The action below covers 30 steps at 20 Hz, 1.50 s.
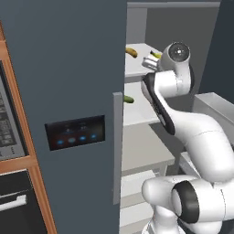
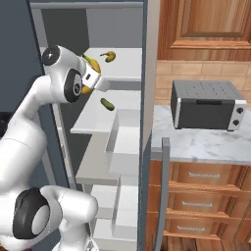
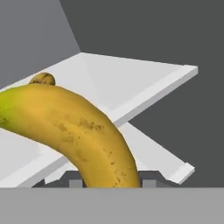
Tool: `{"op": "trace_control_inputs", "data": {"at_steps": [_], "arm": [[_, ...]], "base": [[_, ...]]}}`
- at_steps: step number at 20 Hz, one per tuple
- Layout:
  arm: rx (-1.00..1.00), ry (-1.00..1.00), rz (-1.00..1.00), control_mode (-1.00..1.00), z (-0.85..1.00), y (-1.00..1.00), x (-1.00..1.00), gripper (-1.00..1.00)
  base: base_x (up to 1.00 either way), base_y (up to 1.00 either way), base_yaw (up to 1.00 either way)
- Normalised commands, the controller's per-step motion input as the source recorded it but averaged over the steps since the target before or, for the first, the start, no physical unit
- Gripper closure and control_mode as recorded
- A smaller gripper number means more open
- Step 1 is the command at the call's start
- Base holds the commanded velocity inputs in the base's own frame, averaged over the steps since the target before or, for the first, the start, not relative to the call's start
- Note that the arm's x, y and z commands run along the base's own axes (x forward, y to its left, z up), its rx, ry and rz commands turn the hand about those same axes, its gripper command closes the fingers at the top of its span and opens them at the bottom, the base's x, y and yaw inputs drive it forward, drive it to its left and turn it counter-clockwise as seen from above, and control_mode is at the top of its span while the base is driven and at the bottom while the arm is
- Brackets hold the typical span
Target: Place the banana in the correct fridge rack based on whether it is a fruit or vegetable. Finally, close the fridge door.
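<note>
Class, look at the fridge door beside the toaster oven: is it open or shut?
Open. The fridge door stands swung out edge-on, so the white shelves inside show, and the arm reaches in with the banana.

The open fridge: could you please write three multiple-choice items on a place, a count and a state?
1. Where is the small green cucumber?
A. top white shelf
B. white shelf below it
C. a door bin
2. How many yellow fruits are in the right base view?
A. one
B. two
C. three
3. How are the jaws?
A. open, empty
B. shut on the curved bright-yellow banana
C. shut, empty
Answers: B, it lies one shelf down; B, the held banana plus a duller brown-ended fruit on the top white shelf; B, the hand view shows them clamping the banana.
</note>
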Motion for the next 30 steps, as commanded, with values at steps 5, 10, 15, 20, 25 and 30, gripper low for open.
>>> {"op": "trace_control_inputs", "data": {"at_steps": [5,10,15,20,25,30], "arm": [[0.0,0.0,0.0,-1.0,0.24,-0.31,0.59,1.0],[0.0,0.08,-0.02,-1.0,0.17,-0.06,0.76,1.0],[0.0,0.09,0.0,-1.0,0.0,-0.06,0.71,1.0],[0.0,0.07,0.0,-1.0,-0.17,-0.21,0.72,1.0],[0.0,-0.01,0.0,-1.0,-0.24,-0.12,0.27,1.0],[0.0,-0.03,0.0,-1.0,-0.29,-0.07,0.28,-1.0]], "base": [[0.0,0.0,0.0],[0.0,0.0,0.0],[0.0,0.0,0.0],[0.0,0.0,0.0],[0.0,0.0,0.0],[0.0,0.0,0.0]]}}
